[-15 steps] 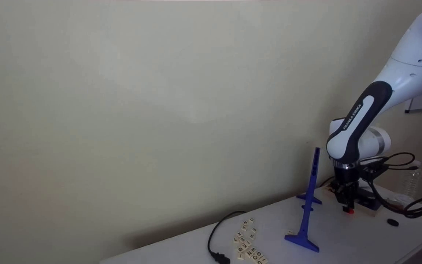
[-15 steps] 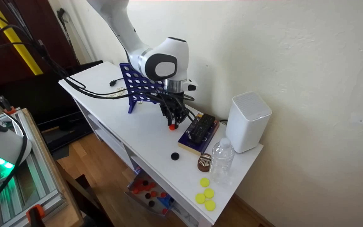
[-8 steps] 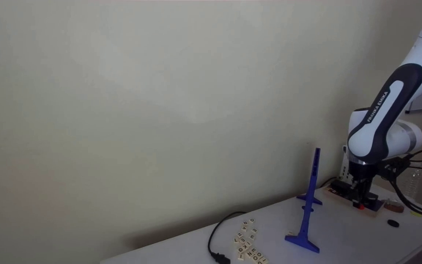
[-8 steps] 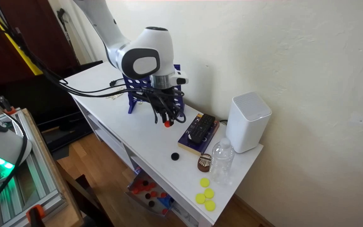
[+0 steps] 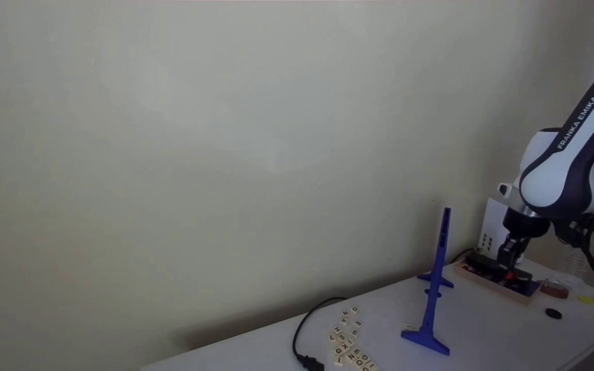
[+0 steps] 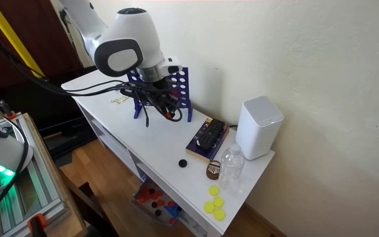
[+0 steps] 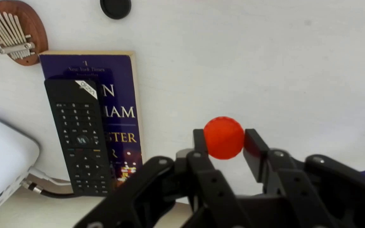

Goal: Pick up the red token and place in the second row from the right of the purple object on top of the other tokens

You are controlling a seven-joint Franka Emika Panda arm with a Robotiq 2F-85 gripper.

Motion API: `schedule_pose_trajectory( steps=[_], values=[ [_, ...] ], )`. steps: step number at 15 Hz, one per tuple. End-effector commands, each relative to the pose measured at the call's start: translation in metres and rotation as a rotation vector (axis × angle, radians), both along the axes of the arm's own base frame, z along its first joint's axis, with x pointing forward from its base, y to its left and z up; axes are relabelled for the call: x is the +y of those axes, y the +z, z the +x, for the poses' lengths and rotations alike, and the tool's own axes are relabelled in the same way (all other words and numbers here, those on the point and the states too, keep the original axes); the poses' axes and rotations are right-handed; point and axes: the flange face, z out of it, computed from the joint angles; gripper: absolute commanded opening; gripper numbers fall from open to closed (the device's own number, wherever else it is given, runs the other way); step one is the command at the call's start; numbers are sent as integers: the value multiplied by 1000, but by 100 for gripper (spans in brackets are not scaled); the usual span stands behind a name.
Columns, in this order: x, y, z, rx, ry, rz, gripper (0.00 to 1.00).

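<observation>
In the wrist view, the token [image 7: 223, 137] is pinched by its rim, at two opposite sides, between the tips of the gripper [image 7: 225, 140], and one round face is turned almost squarely to view. By such a hold both faces and the leading edge are left bare, as would be wanted for a thing to be fed into a slot. Off to the left, a remote [image 7: 78, 139] is laid on a book [image 7: 119, 74], and the token is judged to be held above the table [image 7: 265, 63] rather than touching it. In an exterior view, the frame [image 5: 436, 268] is seen edge-on, stood upright on flared feet, presumably so that tokens can be dropped in from its top. The token is held apart from it and, it seems, below that top, so a lift is probably called for. In an exterior view, rows of holes are shown by the frame, partly hidden behind the arm [image 6: 127, 46]; a red patch [image 6: 174, 93] there may be a token already loaded. The second row from the right cannot be picked out for certain. The token will likely have to be turned until it is stood in line with the frame, since otherwise its rim could be caught on the upper edge.
</observation>
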Motion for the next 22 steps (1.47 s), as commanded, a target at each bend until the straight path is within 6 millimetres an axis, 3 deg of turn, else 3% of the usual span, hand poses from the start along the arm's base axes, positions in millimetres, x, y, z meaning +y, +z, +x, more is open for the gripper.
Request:
schedule_pose_trajectory(
  steps=[1,5,8,22],
  values=[
    [16,26,-16,-79,46,31,10],
    [31,42,-8,-148,84,91,10],
    [32,52,-1,-192,104,134,10],
    [4,93,-1,-337,173,239,10]
  ],
)
